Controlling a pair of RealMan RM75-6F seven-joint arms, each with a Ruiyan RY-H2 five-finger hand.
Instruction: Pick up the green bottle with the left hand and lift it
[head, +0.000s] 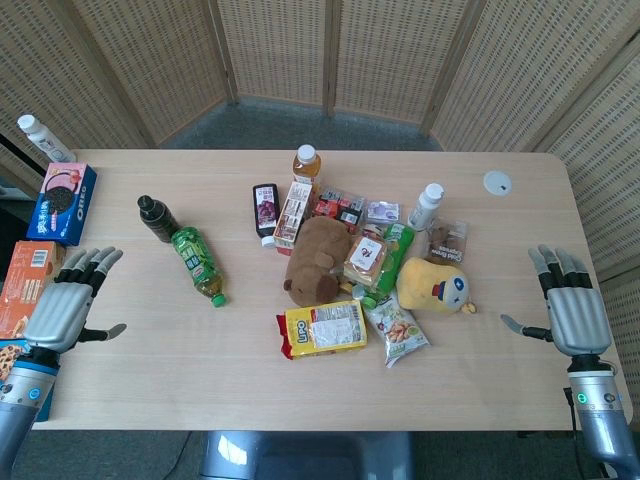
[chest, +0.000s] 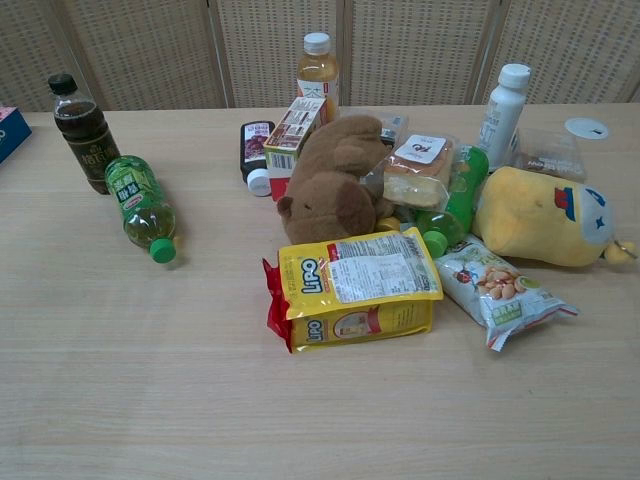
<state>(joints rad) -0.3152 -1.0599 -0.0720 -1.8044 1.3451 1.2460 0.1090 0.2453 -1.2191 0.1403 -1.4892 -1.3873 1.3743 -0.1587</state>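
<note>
A green bottle (head: 197, 264) (chest: 139, 203) with a green cap lies on its side on the left half of the table, cap toward the front. Its far end touches or nearly touches an upright dark bottle (head: 157, 218) (chest: 83, 133). My left hand (head: 63, 306) hovers open at the table's left edge, fingers spread, well left of the green bottle and apart from it. At the right edge my right hand (head: 571, 308) is open too and holds nothing. Neither hand shows in the chest view. A second green bottle (head: 388, 262) (chest: 455, 201) lies in the central pile.
The central pile holds a brown plush (head: 313, 259), a yellow snack bag (head: 322, 329), a yellow plush (head: 436, 285), an orange-juice bottle (head: 306, 168) and a white bottle (head: 426, 206). An Oreo box (head: 61, 203) and an orange box (head: 25, 279) lie near my left hand.
</note>
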